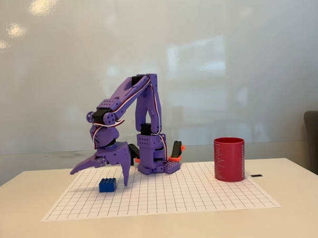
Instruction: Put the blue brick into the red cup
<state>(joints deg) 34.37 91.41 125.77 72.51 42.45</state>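
The blue brick (107,185) sits studs-up on the white gridded sheet (204,196), long side running left-right in the fixed view. My pincer (100,174) hangs just above it, fingers spread wide — one sweeping left, one pointing down beside the brick's right end. Pale table (300,207), glossy white wall (225,53) behind. Well off to the right stands the red cup (229,159), upright — can't see inside it.

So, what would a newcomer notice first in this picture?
First, the purple plastic robot arm at the centre of the white gridded mat, its open end effector lowered just above the small bright-blue studded brick. Then the tall dark-red cylindrical cup, standing upright at the mat's right edge.
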